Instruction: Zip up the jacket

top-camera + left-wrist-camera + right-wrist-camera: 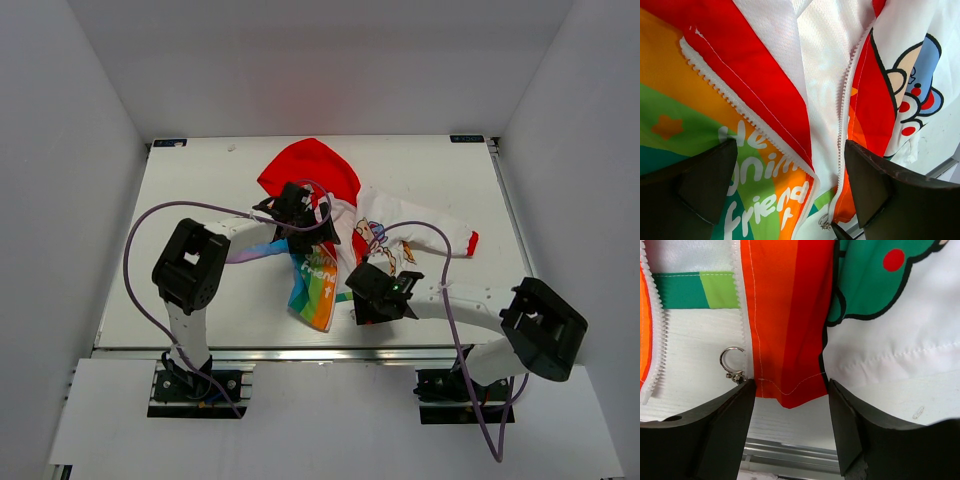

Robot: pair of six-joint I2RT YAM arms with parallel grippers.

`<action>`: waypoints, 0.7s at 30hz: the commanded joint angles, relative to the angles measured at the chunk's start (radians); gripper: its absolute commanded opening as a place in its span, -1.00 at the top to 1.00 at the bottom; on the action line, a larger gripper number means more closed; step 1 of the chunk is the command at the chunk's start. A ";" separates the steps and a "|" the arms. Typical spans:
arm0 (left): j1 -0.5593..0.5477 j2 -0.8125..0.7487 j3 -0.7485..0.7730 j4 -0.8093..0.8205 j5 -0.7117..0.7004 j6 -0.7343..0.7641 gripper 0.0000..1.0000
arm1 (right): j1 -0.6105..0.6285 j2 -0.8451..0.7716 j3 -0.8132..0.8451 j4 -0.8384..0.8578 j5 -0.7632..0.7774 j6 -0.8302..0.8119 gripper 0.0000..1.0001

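Observation:
The jacket (345, 235) lies unzipped on the table, red hood (310, 165) at the far side and rainbow panel (315, 285) toward me. My left gripper (295, 215) is open above the jacket's front. In the left wrist view (790, 200) its fingers straddle both rows of white zipper teeth (740, 107), with the metal ring pull (825, 222) at the bottom end. My right gripper (375, 295) is open at the hem. In the right wrist view (792, 405) the red-orange hem corner (790, 385) sits between the fingers, not pinched. The ring pull (732, 362) lies just by the left finger (725, 430).
The white table (200, 200) ends in a metal rail (300, 350) at the near edge, which also shows in the right wrist view (790, 450) just below the hem. Purple cables (135, 250) loop from both arms. A red-cuffed sleeve (470, 240) stretches right. White walls enclose the table.

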 commanded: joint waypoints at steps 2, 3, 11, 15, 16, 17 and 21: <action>-0.002 -0.011 -0.038 -0.065 -0.050 0.027 -0.96 | 0.007 -0.043 0.038 -0.029 0.028 0.037 -0.31; -0.002 -0.011 -0.040 -0.064 -0.052 0.027 -0.96 | 0.007 -0.055 0.038 -0.028 0.027 0.038 -0.32; -0.002 -0.005 -0.035 -0.064 -0.050 0.032 -0.96 | 0.007 -0.040 0.035 -0.009 0.010 0.032 -0.32; -0.002 -0.003 -0.037 -0.065 -0.047 0.034 -0.96 | 0.007 -0.003 0.030 -0.009 0.010 0.040 -0.32; -0.002 -0.003 -0.035 -0.065 -0.047 0.034 -0.96 | 0.007 0.003 0.027 -0.008 0.013 0.041 -0.32; -0.002 -0.003 -0.035 -0.067 -0.050 0.034 -0.96 | 0.007 0.017 0.025 -0.006 0.016 0.046 -0.32; -0.002 -0.005 -0.035 -0.068 -0.055 0.035 -0.96 | 0.007 0.065 0.015 0.024 0.004 0.052 -0.32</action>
